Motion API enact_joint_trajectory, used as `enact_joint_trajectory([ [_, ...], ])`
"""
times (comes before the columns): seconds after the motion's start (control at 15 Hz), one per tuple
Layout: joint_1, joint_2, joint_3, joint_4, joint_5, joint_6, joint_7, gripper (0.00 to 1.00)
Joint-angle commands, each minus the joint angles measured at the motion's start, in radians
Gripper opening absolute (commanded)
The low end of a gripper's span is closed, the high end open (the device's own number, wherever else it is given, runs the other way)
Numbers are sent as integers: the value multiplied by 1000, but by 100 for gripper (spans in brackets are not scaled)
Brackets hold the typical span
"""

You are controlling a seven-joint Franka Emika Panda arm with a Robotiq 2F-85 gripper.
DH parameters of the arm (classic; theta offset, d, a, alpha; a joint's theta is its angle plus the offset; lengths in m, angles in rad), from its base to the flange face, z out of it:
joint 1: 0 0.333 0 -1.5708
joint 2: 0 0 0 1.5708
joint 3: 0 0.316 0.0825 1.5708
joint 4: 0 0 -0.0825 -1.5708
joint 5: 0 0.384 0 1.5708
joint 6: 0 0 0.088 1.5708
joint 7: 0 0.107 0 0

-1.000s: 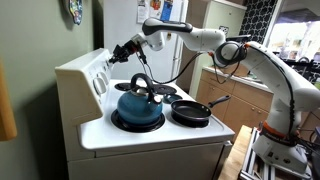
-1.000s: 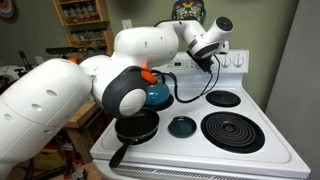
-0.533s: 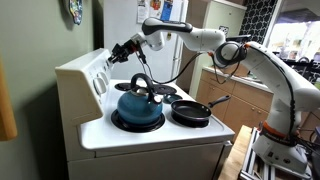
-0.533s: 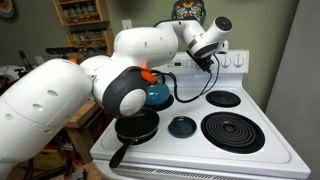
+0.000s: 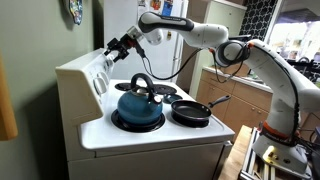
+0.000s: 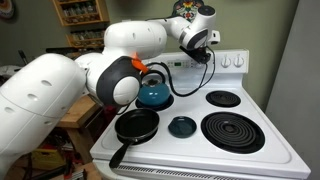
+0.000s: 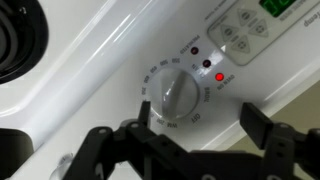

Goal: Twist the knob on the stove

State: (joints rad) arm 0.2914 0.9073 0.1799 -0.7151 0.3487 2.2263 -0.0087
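Observation:
The white stove (image 5: 150, 135) fills the middle of both exterior views, with black burners (image 6: 232, 131) and a raised back panel (image 5: 82, 68). In the wrist view a white round knob (image 7: 175, 97) sits on that panel, ringed by temperature marks, with a lit red light (image 7: 220, 76) beside it. My gripper (image 7: 200, 118) is open. Its black fingers (image 7: 256, 122) stand apart on either side of the knob and do not touch it. In both exterior views the gripper (image 5: 115, 46) (image 6: 196, 40) hovers just above and in front of the back panel.
A blue kettle (image 5: 138, 106) stands on a back burner and a black frying pan (image 5: 190, 111) on the one in front of it. A button pad and green display (image 7: 277, 6) lie beside the knob. A wooden counter (image 5: 235, 92) runs beside the stove.
The gripper has opened and let go of the knob. Kettle and pan have not moved.

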Motion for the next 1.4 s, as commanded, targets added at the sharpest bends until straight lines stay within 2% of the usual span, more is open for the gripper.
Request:
enact_joint_trajectory([
  [0.0,52,-57,-98,-29,-114,-69,103,100],
  [0.33,108,-109,-165,-32,-221,-172,159,100],
  [0.67,152,-172,-195,-63,-279,-199,178,100],
  [1.13,223,-294,-265,-180,-409,-315,218,100],
  [1.33,261,-361,-289,-261,-475,-310,248,100],
])
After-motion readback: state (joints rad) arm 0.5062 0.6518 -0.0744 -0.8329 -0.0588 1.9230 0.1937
